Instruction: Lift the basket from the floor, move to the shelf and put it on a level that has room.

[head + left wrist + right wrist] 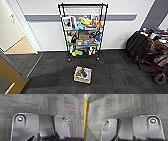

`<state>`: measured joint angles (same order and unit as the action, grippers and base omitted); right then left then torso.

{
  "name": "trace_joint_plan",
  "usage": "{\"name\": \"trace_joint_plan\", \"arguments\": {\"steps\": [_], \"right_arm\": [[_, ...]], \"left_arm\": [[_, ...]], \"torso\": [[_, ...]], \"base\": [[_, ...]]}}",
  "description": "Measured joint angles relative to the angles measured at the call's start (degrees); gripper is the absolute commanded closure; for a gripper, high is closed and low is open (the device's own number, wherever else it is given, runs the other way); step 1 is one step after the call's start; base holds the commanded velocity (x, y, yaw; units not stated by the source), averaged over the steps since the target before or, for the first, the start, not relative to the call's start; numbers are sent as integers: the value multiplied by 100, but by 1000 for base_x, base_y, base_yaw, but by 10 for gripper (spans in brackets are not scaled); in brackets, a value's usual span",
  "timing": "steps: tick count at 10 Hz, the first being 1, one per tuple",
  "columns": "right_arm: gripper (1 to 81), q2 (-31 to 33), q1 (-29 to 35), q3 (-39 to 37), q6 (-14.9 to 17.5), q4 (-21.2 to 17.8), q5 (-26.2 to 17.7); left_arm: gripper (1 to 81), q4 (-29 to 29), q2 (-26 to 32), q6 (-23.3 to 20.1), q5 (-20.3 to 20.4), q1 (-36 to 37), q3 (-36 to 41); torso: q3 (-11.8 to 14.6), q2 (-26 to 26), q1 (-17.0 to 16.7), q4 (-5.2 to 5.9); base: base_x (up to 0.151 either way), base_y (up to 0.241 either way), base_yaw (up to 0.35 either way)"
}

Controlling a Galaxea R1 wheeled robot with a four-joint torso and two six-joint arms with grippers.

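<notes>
one basket (83,74) sits on the dark carpet floor (117,75), at six o'clock from the one black wire shelf (83,30). the shelf has four posts and one bare top level (82,5); its lower tiers hold mixed toys and boxes too small to count. one chair draped with dark clothing (137,44) stands at three o'clock from the shelf.

Woven basket (83,74) with pale liner, upright on dark carpet floor (117,72), slightly skewed, at 6 o'clock from the shelf (83,31), well apart, tall black wire shelf against the wall, lower tiers crowded, top level (82,5) bare
</notes>
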<state>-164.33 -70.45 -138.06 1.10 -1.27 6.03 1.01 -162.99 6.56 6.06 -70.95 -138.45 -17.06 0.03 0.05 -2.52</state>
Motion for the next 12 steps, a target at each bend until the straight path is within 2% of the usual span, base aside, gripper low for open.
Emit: {"name": "trace_joint_plan", "arguments": {"steps": [12], "right_arm": [[10, 24, -295, -133, 0, -2, 38]], "left_arm": [[10, -2, 240, 151, 22, -197, 221]], "torso": [[0, 0, 2, 0]], "base": [[110, 0, 0]]}}
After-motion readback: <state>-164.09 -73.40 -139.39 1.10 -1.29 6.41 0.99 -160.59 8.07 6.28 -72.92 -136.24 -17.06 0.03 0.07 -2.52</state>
